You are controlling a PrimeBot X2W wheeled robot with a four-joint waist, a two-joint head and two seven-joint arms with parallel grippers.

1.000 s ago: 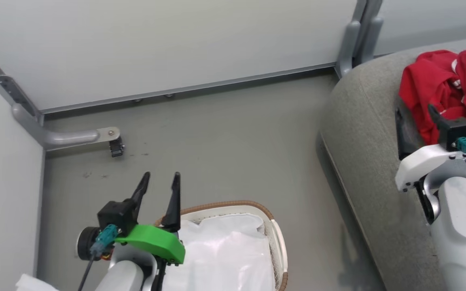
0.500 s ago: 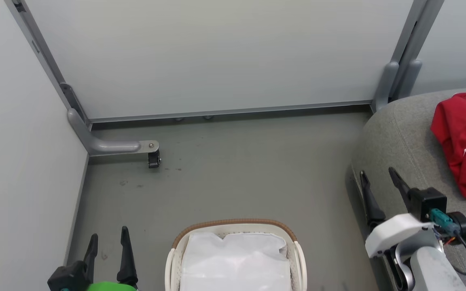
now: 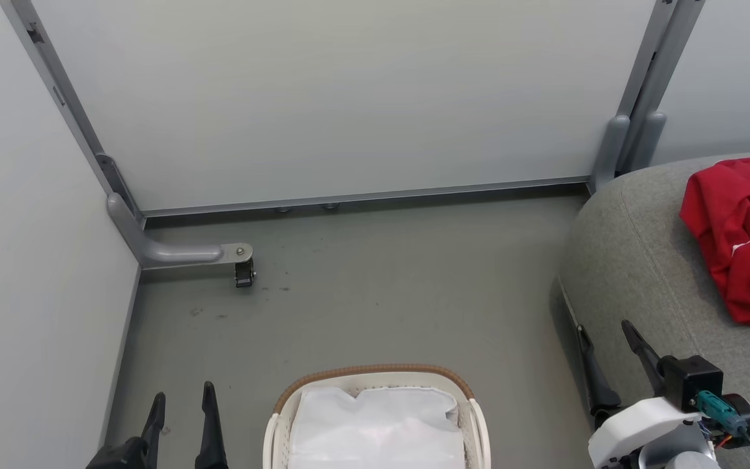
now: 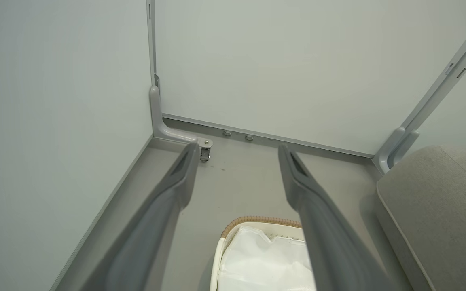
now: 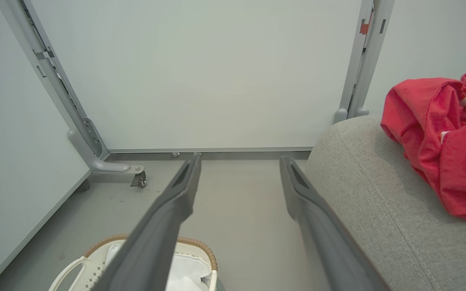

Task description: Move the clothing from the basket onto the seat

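Note:
The red clothing (image 3: 743, 238) lies crumpled on the grey seat (image 3: 635, 260) at the right; the right wrist view shows the clothing (image 5: 439, 137) on the seat (image 5: 370, 202) too. The white basket (image 3: 375, 378) with its brown rim stands on the floor at bottom centre, showing its white liner (image 3: 375, 430). My left gripper (image 3: 181, 398) is open at the lower left, beside the basket. My right gripper (image 3: 605, 327) is open at the lower right, next to the seat's edge, apart from the clothing. Nothing sits between either pair of fingers.
Pale partition walls (image 3: 349, 98) close off the back and left. A grey metal foot with a small caster (image 3: 243, 273) juts onto the grey floor (image 3: 381, 286). An upright grey post (image 3: 635, 117) stands by the seat's far corner.
The head camera has swung left and up. My right gripper has drawn back from the clothing toward the seat's edge. My left gripper has shifted to the left, away from the basket.

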